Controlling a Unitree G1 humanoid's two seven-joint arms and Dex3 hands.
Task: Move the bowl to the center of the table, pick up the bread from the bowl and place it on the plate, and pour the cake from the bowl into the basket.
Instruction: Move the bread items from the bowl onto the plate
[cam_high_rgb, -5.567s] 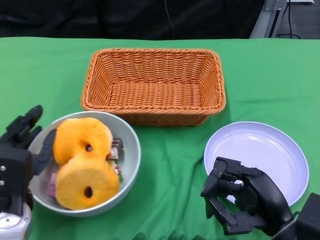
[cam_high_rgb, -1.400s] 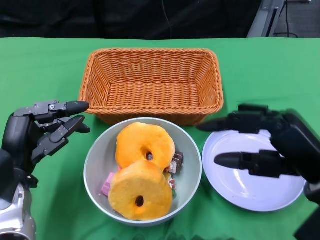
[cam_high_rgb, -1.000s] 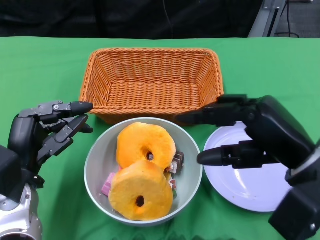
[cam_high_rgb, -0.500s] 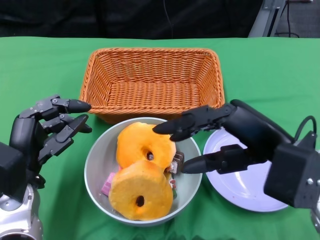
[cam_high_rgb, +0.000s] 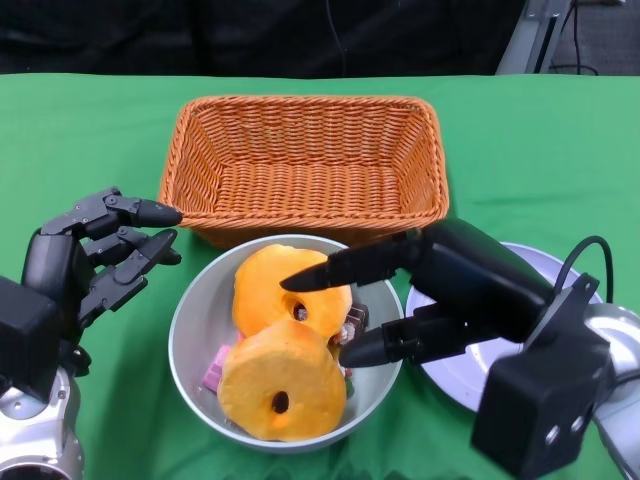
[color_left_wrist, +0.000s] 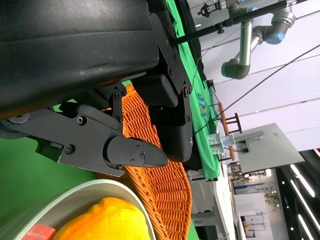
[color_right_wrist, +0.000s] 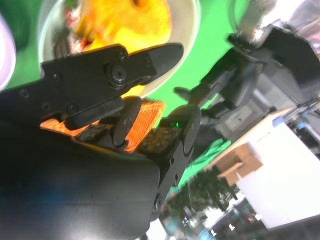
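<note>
A grey bowl (cam_high_rgb: 195, 318) stands at the table's centre in the head view, just in front of the basket (cam_high_rgb: 305, 165). It holds two orange ring-shaped breads, one at the back (cam_high_rgb: 270, 290) and one at the front (cam_high_rgb: 280, 385), with small wrapped cakes (cam_high_rgb: 215, 369) beneath them. My right hand (cam_high_rgb: 420, 295) reaches over the bowl with fingers spread, one above the back bread and one by the bowl's right side; it holds nothing. My left hand (cam_high_rgb: 85, 262) hovers left of the bowl, fingers apart and empty. The white plate (cam_high_rgb: 530, 260) lies on the right, mostly hidden by my right arm.
A green cloth (cam_high_rgb: 90, 140) covers the table. The wicker basket is empty and sits behind the bowl, its front wall almost touching the rim. In the left wrist view the basket (color_left_wrist: 165, 195) and bowl rim (color_left_wrist: 85, 192) lie close to my fingers.
The bowl was moved from the left edge to the centre, and my left hand has let go of it. My right hand has swung from above the plate leftward over the bowl.
</note>
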